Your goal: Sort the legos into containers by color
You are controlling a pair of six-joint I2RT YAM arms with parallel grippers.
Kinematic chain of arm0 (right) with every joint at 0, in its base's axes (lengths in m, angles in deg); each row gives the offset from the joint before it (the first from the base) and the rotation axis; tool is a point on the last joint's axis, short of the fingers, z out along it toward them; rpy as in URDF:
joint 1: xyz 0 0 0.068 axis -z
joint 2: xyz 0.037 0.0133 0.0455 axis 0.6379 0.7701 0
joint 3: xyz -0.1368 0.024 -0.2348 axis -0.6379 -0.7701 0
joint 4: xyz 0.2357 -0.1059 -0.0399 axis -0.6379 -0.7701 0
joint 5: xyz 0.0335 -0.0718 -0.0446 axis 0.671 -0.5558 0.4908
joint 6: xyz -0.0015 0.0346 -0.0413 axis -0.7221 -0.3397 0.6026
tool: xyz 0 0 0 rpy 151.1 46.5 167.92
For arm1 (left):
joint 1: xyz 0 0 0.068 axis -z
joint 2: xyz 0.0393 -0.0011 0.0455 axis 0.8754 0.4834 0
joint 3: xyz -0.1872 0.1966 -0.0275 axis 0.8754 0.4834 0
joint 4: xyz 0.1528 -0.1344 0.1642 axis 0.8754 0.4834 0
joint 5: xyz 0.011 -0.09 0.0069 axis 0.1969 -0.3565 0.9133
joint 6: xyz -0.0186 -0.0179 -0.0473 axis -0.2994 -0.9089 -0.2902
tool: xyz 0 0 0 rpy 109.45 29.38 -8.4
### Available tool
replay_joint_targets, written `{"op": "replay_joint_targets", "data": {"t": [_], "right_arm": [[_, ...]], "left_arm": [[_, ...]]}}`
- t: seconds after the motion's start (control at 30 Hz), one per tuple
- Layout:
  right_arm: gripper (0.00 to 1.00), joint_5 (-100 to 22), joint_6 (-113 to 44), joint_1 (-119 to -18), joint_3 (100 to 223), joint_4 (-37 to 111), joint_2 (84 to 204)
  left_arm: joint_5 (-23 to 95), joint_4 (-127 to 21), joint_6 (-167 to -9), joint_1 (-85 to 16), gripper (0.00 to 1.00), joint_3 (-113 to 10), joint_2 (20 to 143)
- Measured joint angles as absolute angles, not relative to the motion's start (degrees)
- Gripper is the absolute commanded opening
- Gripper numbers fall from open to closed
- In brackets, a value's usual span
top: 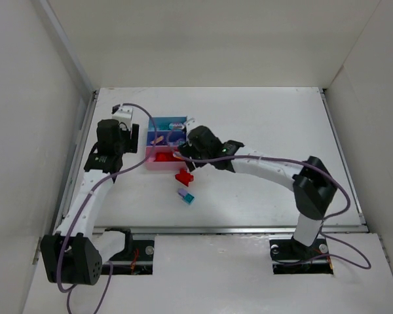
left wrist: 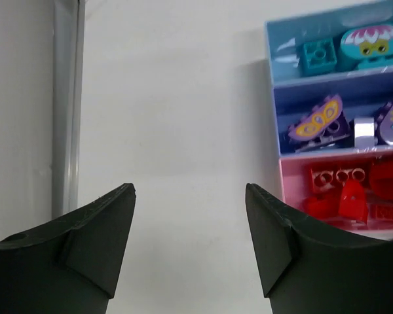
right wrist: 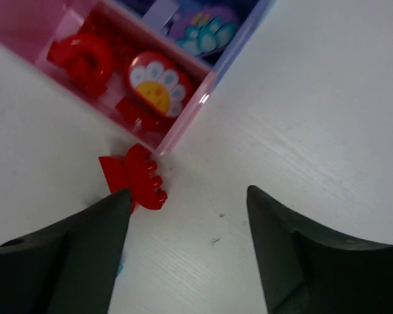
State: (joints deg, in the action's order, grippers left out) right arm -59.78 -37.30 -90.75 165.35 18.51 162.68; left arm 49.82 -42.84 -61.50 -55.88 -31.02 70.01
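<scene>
Three joined trays stand mid-table: light blue (top: 158, 123), purple-blue (top: 154, 139) and pink (top: 158, 164). In the left wrist view the light blue tray (left wrist: 285, 49) holds teal bricks, the purple-blue tray (left wrist: 295, 101) lilac ones, the pink tray (left wrist: 295, 186) red ones. A red arch brick (top: 183, 176) lies on the table by the pink tray's near corner, also in the right wrist view (right wrist: 141, 183). A small teal and lilac brick (top: 185, 195) lies nearer. My right gripper (right wrist: 188, 199) is open and empty just right of the arch brick. My left gripper (left wrist: 190, 193) is open and empty left of the trays.
White walls enclose the table (top: 268, 124). A metal rail (left wrist: 64, 104) runs along the left edge. Purple cables loop over both arms.
</scene>
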Motion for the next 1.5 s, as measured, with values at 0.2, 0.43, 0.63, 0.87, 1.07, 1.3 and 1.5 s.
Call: {"op": "replay_joint_targets", "data": {"t": [0.2, 0.43, 0.63, 0.87, 1.07, 1.3, 1.5], "right_arm": [[0.47, -55.2, -37.7, -93.4, 163.6, 17.3, 170.1], [0.55, -53.9, -38.1, -93.0, 163.0, 17.7, 170.5], [0.61, -53.4, -36.5, -95.2, 161.9, 18.1, 170.7], [0.6, -55.4, -36.4, -96.7, 162.0, 17.7, 174.6], [0.82, -54.8, -34.6, -96.6, 163.7, 16.8, 176.6], [0.9, -55.6, -33.6, -97.1, 164.7, 16.5, 176.7], [0.75, -56.9, -31.5, -97.1, 169.2, 15.9, 179.1]], "left_arm": [[51.3, -39.6, -67.0, -56.3, 0.65, -23.3, 65.4], [51.7, -38.6, -69.0, -56.3, 0.65, -22.3, 63.3], [51.6, -38.9, -69.5, -56.3, 0.65, -22.3, 62.7], [51.6, -39.0, -69.6, -56.3, 0.65, -22.3, 62.5], [51.2, -39.0, -69.6, -56.3, 0.65, -22.3, 62.5], [50.6, -39.0, -69.6, -56.3, 0.65, -22.3, 62.5], [50.4, -39.0, -69.6, -56.3, 0.65, -22.3, 62.5]]}}
